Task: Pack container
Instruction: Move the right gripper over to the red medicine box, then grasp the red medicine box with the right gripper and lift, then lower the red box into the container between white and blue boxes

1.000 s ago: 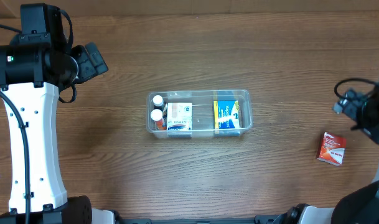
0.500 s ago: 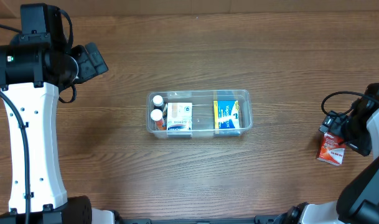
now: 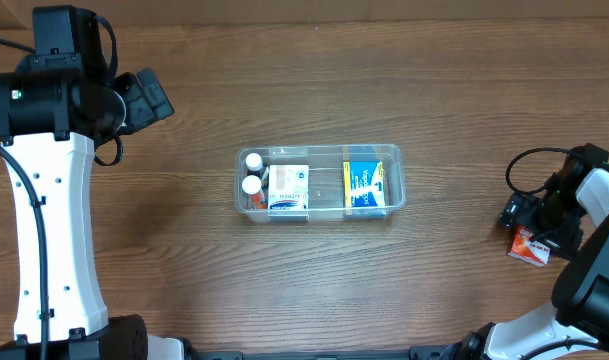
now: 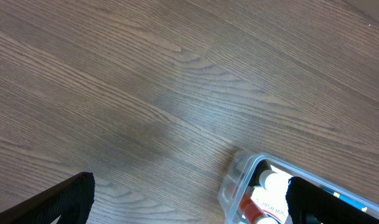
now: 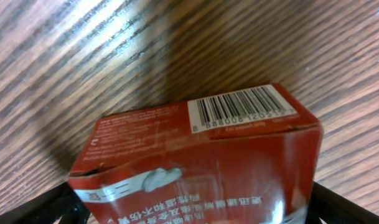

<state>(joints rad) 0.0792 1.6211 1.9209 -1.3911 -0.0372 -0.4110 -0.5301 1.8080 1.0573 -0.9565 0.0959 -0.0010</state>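
The wooden table is bare on its left side, where the left gripper hangs spread and empty, well short of the container. That clear tub sits mid-table and holds two white-capped bottles, a white box and a blue-and-yellow box. Far right, the right gripper is low over a red carton, its jaws wide on either side. The step in hand looks like pickup: next comes closing squarely on the carton, then carrying it to the tub.

Clear container: 1.
White-capped bottles: 2.
Small boxes: 3, namely one white-and-blue box, one blue-and-yellow box, one red box at far right of counter.
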